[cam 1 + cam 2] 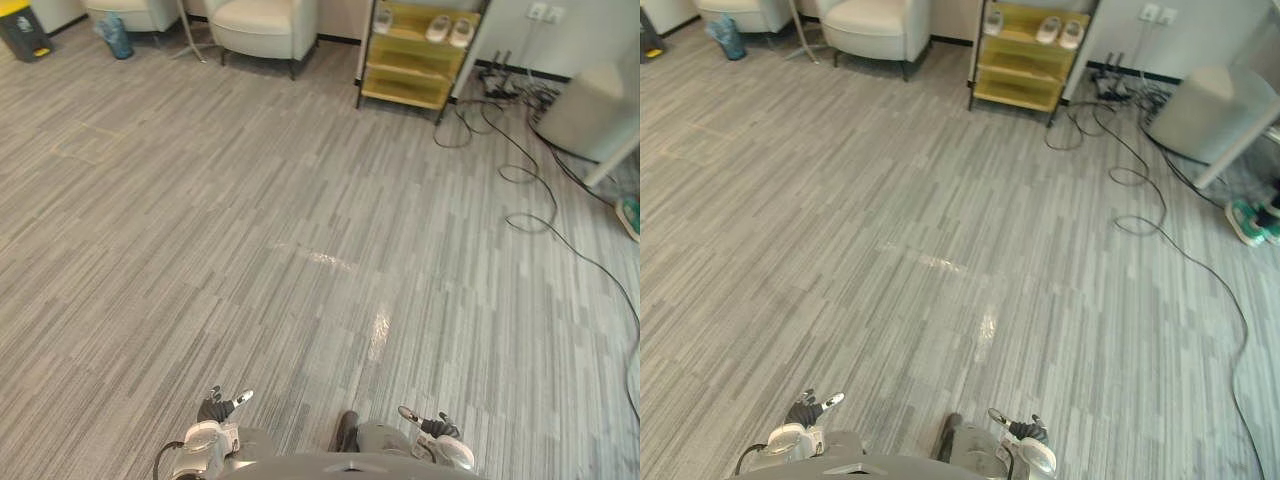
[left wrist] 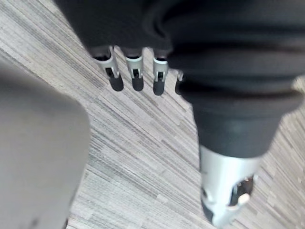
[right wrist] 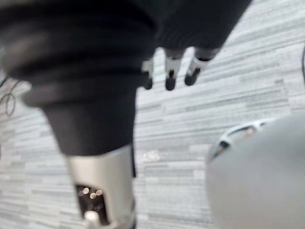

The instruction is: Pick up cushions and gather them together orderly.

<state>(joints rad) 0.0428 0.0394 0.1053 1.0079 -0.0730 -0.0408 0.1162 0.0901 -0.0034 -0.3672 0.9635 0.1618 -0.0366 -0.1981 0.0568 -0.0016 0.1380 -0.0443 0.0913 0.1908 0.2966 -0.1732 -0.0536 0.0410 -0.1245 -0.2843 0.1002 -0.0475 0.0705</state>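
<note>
Left hand (image 1: 214,409): low at the bottom edge of the frame, left of centre. Its fingers (image 2: 135,71) are straight and relaxed over bare floor (image 1: 300,200), with nothing in them.

Right hand (image 1: 437,427): bottom edge, right of centre. Its fingers (image 3: 170,71) are likewise extended and hold nothing.

Cushions: their location cannot be told. A pale rounded object (image 1: 590,110) at the upper right might be one, but it is too indistinct to confirm. The floor ahead of the hands carries only cables (image 1: 530,190) trailing down the right side. An armchair (image 1: 262,25) stands at the top, left of centre, and a shelf (image 1: 410,70) at the top centre.

Progress, as a judgement: nothing is picked up and no gathered pile is evident, so the task appears to be at its start. All of it remains: locating the cushions, approaching them, lifting each, and placing them together in order.
</note>
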